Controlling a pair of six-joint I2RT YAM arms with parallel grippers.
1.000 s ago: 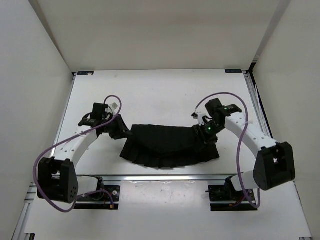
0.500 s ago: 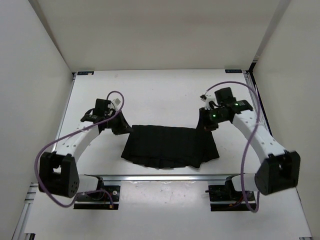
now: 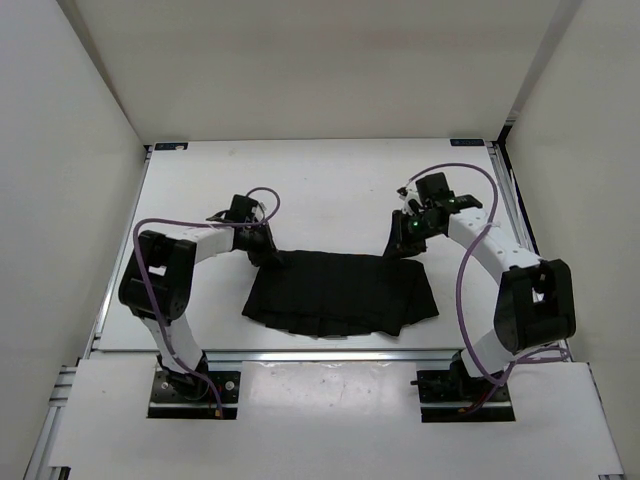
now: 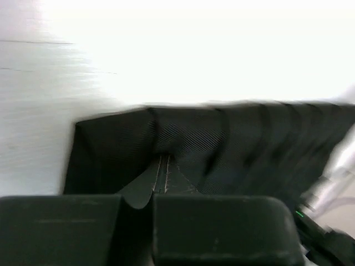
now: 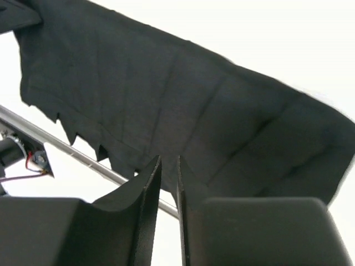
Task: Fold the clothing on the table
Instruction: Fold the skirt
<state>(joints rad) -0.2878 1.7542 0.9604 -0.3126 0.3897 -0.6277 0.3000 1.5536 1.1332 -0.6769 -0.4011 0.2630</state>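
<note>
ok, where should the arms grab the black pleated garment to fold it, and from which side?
By its two far corners, each arm from its own outer side. The clothing lies flat and wide, far edge straight, near hem jagged. The left gripper pinches its corner now; the right gripper is above the clothing, holding nothing.

The clothing (image 3: 340, 293) lies on the table (image 3: 320, 185), near its front rail (image 3: 330, 352).

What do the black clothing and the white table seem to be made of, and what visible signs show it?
The clothing: soft woven fabric, matte black; pleat lines and fine diagonal ribbing show. The table: smooth hard white board, perhaps laminate; flat with slight sheen.
</note>
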